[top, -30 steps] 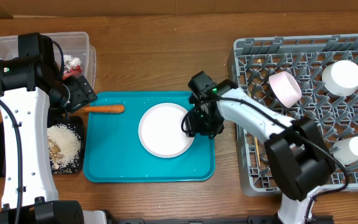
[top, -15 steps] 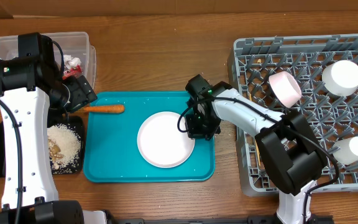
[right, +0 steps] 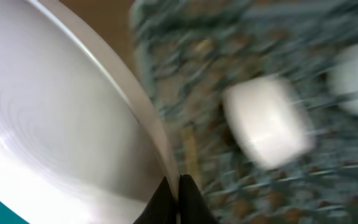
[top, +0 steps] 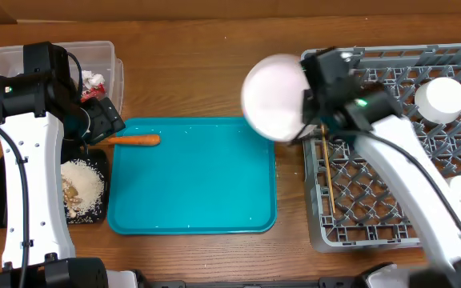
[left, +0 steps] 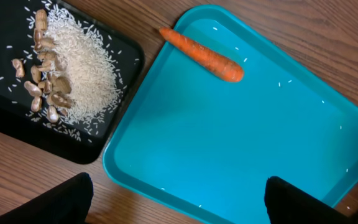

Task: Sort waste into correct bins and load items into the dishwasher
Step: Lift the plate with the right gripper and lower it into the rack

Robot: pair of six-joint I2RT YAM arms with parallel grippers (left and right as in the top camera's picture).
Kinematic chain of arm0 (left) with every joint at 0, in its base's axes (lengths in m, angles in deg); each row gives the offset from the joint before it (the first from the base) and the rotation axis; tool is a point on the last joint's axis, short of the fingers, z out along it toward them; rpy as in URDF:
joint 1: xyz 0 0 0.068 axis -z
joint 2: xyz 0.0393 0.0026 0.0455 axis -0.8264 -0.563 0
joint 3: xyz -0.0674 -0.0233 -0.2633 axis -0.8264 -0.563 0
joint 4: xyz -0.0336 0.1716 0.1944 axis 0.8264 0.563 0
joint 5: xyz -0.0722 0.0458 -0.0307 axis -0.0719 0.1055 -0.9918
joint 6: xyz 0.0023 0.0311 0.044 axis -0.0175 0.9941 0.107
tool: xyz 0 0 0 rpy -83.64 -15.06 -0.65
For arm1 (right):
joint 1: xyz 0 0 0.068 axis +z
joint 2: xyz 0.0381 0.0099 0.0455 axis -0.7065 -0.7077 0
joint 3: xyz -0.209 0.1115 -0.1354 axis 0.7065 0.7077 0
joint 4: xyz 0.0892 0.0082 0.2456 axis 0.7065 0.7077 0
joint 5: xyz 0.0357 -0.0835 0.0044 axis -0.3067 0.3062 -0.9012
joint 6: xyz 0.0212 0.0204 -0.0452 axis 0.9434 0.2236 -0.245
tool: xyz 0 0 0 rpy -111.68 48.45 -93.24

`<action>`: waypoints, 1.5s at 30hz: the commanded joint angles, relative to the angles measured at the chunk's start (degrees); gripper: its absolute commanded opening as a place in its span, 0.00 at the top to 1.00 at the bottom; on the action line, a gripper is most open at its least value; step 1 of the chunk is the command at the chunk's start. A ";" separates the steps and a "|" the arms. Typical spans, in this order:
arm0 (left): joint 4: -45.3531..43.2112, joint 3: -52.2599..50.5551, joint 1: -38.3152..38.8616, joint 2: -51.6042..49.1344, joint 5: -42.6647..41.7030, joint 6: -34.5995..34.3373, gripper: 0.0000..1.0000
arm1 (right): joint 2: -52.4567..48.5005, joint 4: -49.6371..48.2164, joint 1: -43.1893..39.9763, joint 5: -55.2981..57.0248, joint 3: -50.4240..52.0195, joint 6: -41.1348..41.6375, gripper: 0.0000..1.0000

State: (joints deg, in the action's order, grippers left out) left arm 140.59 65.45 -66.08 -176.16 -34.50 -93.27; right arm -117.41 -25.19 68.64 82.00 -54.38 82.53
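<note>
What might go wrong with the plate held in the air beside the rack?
The right gripper pinches the white plate only at its rim, so it may tilt or slip out.
Chopsticks lie in the dish rack near its left edge; the plate might land on them instead of seating between pegs.

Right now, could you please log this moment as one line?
right gripper: shut on plate, held at rack edge | left gripper: open near carrot

Bare tray (top: 190, 184) floor open to approach, carrot (top: 133, 140) alone at far-left corner. Raised plate (top: 272, 96) blocking rack's (top: 326, 238) left rim. Free pegs in rack's near-left part beside chopsticks (top: 326, 176); bowl (top: 440, 98) at right rear.
</note>
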 commanded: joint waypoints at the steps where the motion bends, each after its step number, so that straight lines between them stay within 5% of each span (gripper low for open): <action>1: -0.22 0.39 -0.13 0.22 0.22 0.81 0.10 | 0.83 1.75 0.17 27.82 -0.31 5.57 0.96; 7: -0.20 0.39 -0.13 0.22 0.20 0.81 0.10 | -0.20 0.72 -0.55 45.66 4.17 14.45 0.96; 24: -0.24 0.39 -0.13 0.22 0.20 0.83 0.10 | -7.15 -2.36 -2.38 32.63 10.19 14.95 0.96; 38: -0.28 0.39 -0.13 0.22 0.22 1.27 0.10 | -7.28 -0.39 -2.38 44.72 10.16 16.55 0.96; 45: -0.68 0.39 -0.13 0.22 0.22 1.29 0.09 | -7.32 -0.70 -2.38 42.05 10.16 16.57 0.96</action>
State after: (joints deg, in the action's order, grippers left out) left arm 140.00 65.45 -66.08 -176.16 -34.50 -92.95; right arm -124.25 -25.62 66.10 123.59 -44.54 98.75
